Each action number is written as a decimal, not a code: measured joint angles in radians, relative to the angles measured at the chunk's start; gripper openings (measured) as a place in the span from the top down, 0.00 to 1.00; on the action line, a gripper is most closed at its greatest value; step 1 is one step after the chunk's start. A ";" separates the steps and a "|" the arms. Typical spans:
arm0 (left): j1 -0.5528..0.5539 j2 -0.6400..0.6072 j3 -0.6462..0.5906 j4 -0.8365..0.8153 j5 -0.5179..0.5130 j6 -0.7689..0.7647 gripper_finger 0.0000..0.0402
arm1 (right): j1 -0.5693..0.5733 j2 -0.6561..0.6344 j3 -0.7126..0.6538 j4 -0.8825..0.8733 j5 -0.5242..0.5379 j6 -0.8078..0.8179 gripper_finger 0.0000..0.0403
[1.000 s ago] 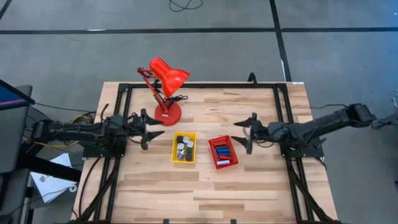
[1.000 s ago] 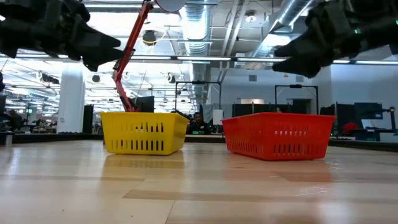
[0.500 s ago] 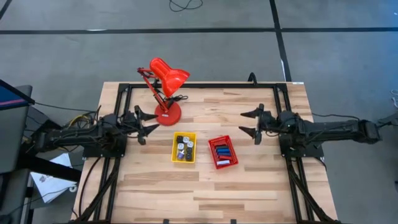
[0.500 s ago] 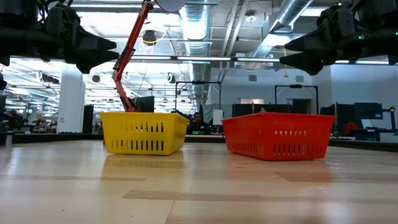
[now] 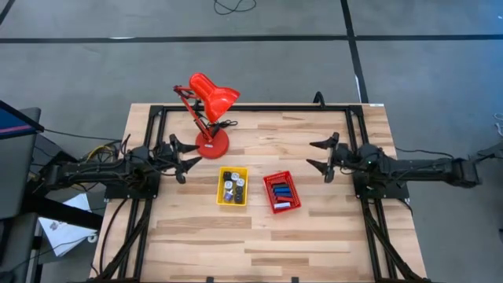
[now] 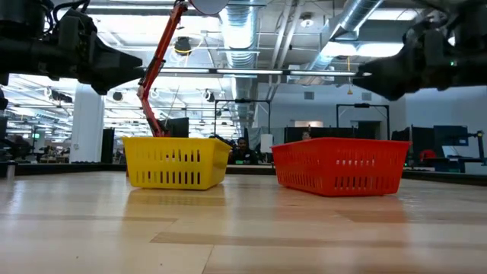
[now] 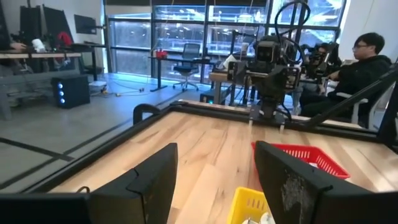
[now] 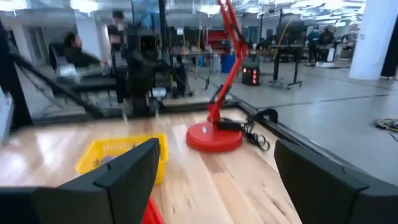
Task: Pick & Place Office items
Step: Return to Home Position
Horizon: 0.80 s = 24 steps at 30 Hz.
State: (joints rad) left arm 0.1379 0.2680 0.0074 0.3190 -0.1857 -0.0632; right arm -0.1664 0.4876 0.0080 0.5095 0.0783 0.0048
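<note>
While left gripper [image 5: 189,157] and right gripper [image 5: 320,156] are hovering spread and empty, office items [image 5: 233,185] are sitting in yellow mesh bin [image 5: 221,189] and red mesh bin [image 5: 270,198]; swinging wide could clip the red desk lamp [image 5: 212,94].

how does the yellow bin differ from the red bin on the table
The yellow bin holds black and silvery-white roundish pieces; the red bin holds flat blue and red pieces. From above, the yellow bin sits square on the table; the red bin is turned askew. The yellow bin stands nearer the red lamp than the red bin does. Both are slotted-wall bins on the wooden table.
</note>
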 joint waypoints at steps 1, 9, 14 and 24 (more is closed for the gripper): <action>0.000 0.000 0.000 0.001 -0.006 0.000 0.48 | -0.008 -0.023 0.000 -0.009 -0.006 0.012 0.23; 0.000 0.000 0.000 -0.009 -0.029 0.011 0.48 | -0.068 -0.168 0.000 -0.211 -0.052 0.026 0.23; 0.000 -0.008 0.000 0.002 -0.033 0.048 0.48 | -0.102 -0.285 0.000 -0.322 -0.056 0.030 0.23; 0.000 -0.024 -0.001 -0.019 -0.033 0.069 0.48 | -0.125 -0.485 -0.001 -0.466 -0.089 0.022 0.23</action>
State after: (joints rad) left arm 0.1383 0.2436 0.0067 0.3000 -0.2184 0.0060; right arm -0.2910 0.0025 0.0074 0.0432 -0.0106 0.0270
